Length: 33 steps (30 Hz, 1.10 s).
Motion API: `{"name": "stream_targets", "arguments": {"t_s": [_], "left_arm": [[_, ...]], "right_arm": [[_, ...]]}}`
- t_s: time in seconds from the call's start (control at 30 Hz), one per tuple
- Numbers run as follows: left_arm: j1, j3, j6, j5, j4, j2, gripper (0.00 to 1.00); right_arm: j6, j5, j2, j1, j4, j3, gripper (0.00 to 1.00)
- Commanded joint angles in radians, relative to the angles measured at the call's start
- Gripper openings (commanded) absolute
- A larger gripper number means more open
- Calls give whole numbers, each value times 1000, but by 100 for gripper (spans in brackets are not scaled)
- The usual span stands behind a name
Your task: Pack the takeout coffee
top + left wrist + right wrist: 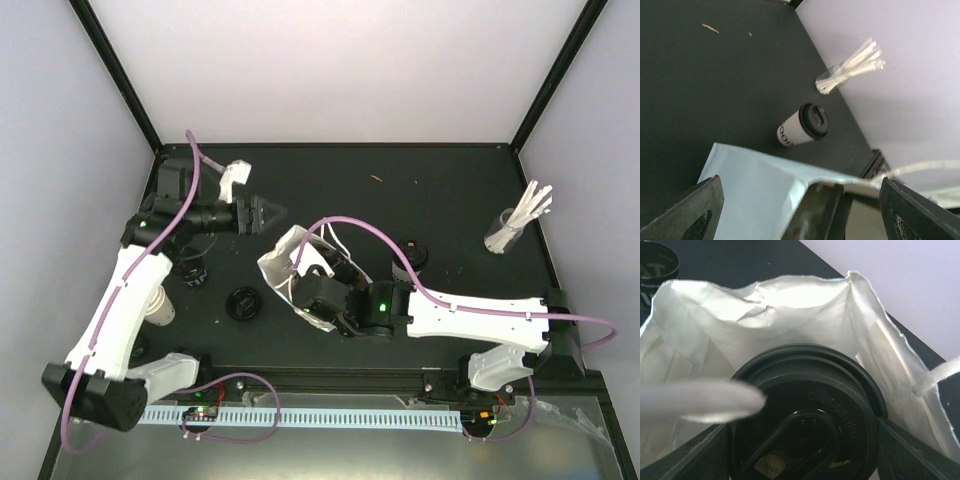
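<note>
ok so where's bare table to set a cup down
Far strip of table between the left fingers and the glass of sticks is free. Crowded mid-table: bag, right fingers gripping a cup inside it, second cup, black lid.

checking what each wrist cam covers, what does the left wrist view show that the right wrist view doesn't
Only left wrist: a cream cup on the table, the glass of white sticks, the light-blue paper bag from outside. Only right wrist: the bag's white inside, a black-lidded cup between the right gripper fingers, a clear cup with lettering beyond the bag. Both: the bag itself.
</note>
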Motion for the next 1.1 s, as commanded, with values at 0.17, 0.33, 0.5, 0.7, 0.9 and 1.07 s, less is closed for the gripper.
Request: {"name": "stream_targets", "arguments": {"t_s": [0.17,0.33,0.5,0.7,0.9,1.07], "left_arm": [[-229,-52,305,-339,-277,-187,87],[-292,-52,307,-521,-324,-141,87],[-323,-9,303,-650,-312,-86,87],[-342,12,359,-601,-278,-22,81],[-360,63,396,-613,-355,83,52],[-378,148,390,-725,-400,140,2]], "right_arm": [[28,-74,-54,-2,-79,-23,54],[29,-97,-60,-2,-86,-20,54],[32,-104,-59,-2,-105,-15,54],[33,-110,-53,-3,-133,-5,54],[60,-121,-28,-19,-228,47,54],[87,-127,-14,-34,-331,105,54]]}}
